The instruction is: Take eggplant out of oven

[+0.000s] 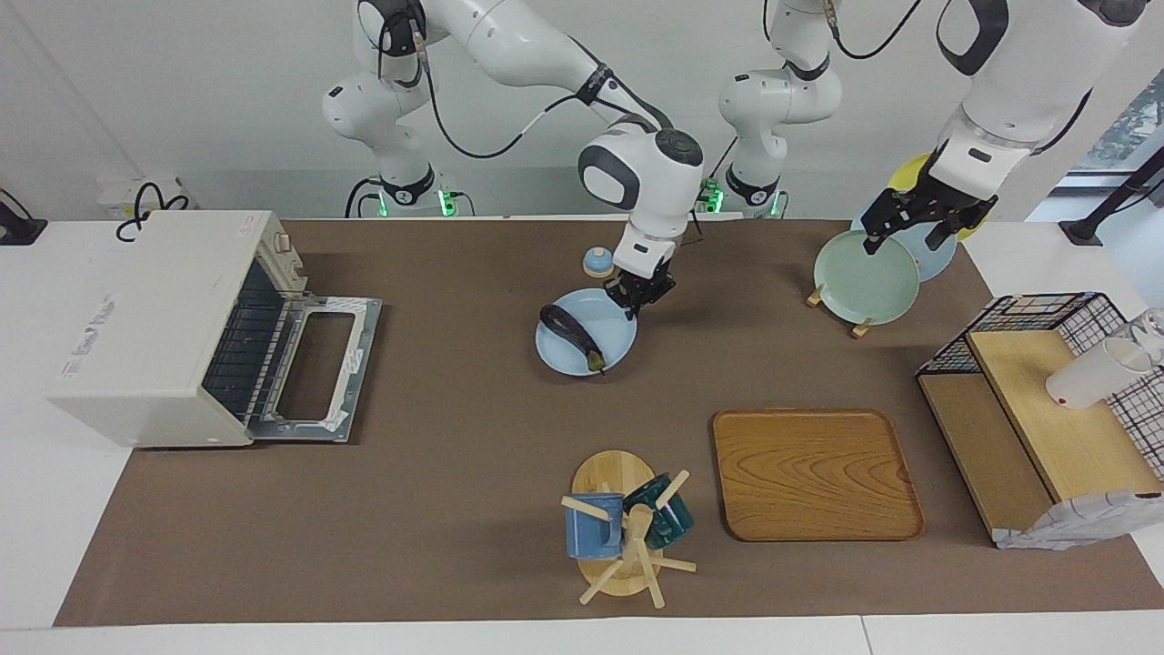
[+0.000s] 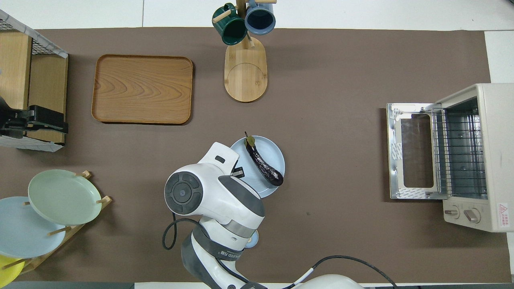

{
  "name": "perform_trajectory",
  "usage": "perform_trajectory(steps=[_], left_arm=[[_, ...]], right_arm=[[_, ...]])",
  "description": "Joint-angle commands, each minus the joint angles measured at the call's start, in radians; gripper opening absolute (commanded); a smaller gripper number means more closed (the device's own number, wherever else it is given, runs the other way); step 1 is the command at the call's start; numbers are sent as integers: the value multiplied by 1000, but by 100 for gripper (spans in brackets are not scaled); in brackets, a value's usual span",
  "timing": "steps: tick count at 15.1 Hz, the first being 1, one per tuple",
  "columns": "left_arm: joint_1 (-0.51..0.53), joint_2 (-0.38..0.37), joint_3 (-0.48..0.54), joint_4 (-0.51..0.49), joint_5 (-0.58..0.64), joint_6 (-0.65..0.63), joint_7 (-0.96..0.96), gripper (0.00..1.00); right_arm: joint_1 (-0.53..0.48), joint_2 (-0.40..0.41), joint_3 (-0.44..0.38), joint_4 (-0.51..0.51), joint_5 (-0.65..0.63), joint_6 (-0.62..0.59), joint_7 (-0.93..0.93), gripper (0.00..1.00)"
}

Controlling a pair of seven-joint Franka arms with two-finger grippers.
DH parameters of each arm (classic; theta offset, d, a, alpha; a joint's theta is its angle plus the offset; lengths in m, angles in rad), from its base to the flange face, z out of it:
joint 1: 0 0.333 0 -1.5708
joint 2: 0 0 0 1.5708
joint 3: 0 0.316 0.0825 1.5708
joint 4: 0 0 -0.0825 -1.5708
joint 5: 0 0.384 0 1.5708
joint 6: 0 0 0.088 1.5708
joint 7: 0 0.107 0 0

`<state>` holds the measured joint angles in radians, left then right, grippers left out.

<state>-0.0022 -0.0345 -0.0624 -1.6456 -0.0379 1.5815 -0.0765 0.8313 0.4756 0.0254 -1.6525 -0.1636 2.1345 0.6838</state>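
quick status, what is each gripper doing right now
Left gripper: open, empty, by the wooden shelf.
Right gripper: shut on the blue plate carrying the eggplant.

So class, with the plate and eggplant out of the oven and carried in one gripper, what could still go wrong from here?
1. The right gripper pinches only the rim of the light blue plate; it could tilt or slip.
2. The eggplant lies loose on it, stem end at the rim, so a jerk might roll it off.
3. The oven door lies open on the table, where an arm could catch it.
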Motion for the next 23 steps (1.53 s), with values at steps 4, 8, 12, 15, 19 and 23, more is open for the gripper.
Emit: perform_trajectory(steps=[4,8,12,15,19,23], left_arm=[[11,25,-4,-23,-22,61,4,100],[4,36,-4,-37,-54,77,-6,100],[-18,62,-10,-34,-105,97,-115,100],[-68,76,-10,-36,-131,117,-247,100],[-176,111,-11,-42,-146,182,-465,100],[-312,145,-10,-95,-148,310,-621,100]], right_arm=[[-15,-11,-2,3,-5,50,25,14],[-17,-6,-4,107,-103,-161,17,17],[-208,-103,-2,73,-108,-258,-137,13],[-372,-184,-4,-2,-56,-295,-268,0],[-506,-273,-7,-263,-66,-199,-363,0],[-603,-321,-9,-493,-92,62,-407,0]])
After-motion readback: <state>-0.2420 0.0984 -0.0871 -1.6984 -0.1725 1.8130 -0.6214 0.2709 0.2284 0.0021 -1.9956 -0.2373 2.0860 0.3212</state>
